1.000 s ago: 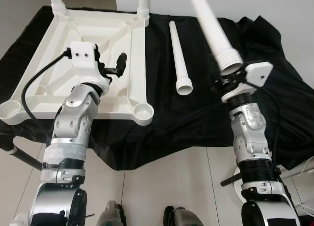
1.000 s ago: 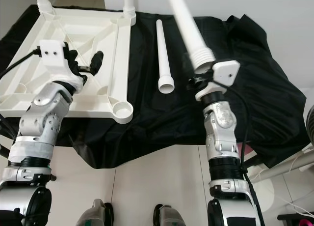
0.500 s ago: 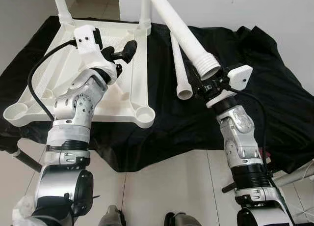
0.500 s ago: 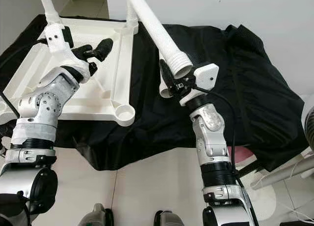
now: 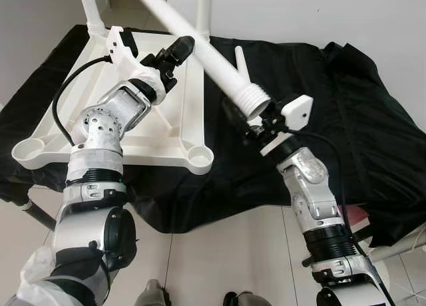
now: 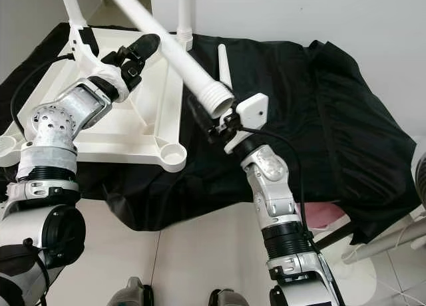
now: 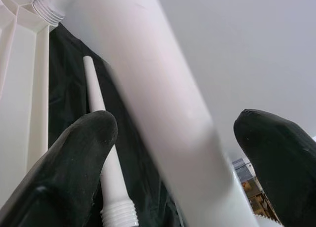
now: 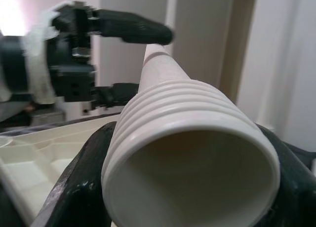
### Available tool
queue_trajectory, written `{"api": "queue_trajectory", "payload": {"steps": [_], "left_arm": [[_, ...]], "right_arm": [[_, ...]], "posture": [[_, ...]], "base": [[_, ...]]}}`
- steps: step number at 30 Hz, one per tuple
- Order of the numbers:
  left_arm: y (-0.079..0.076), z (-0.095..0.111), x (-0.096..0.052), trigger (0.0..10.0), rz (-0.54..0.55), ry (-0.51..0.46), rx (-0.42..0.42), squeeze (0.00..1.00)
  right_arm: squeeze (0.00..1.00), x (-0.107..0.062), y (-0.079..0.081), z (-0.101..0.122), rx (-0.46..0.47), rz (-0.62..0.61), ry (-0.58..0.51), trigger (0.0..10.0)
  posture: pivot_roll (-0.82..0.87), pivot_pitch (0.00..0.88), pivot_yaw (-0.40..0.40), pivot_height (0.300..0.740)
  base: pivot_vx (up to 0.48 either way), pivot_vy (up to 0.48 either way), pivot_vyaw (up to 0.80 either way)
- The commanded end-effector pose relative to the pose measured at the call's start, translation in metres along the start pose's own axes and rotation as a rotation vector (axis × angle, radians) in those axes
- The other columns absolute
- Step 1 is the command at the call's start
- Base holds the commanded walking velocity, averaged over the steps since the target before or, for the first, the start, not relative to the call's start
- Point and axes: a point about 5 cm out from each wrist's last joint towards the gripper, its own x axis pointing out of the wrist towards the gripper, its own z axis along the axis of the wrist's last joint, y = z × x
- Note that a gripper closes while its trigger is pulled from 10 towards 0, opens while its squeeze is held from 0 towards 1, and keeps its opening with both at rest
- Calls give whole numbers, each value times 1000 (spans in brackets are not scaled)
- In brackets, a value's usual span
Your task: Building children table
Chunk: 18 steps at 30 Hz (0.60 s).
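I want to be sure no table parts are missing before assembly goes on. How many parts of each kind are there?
Legs: 4 (two standing in the tabletop's far corners, one held leg in the right gripper, one lying on the cloth)
Tabletop: 1
Total: 5 parts

An indoor room, possibly in a home, is suggested by plain white walls (image 5: 319, 13) and a pale tiled floor (image 5: 226, 253). A work surface is draped in black cloth (image 5: 346, 106), on which an upturned white plastic children's table (image 5: 133, 130) and a loose white leg (image 5: 238, 56) are laid out.
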Motion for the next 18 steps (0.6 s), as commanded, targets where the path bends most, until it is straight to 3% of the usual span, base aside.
{"api": "queue_trajectory", "payload": {"steps": [1,12,18], "left_arm": [[-14,-1,1,10000,-200,14,-7,0],[-14,3,5,10000,-214,36,-47,0],[-1,24,3,10000,-156,51,-48,0]], "right_arm": [[0,-1,1,2,6,13,-9,10000],[0,-9,14,-1,9,127,26,10000],[0,-25,9,-3,15,157,71,10000]], "posture": [[21,38,-28,740],[-6,35,-3,740],[-20,28,18,740]], "base": [[0,0,0],[0,0,0],[0,0,0]]}}
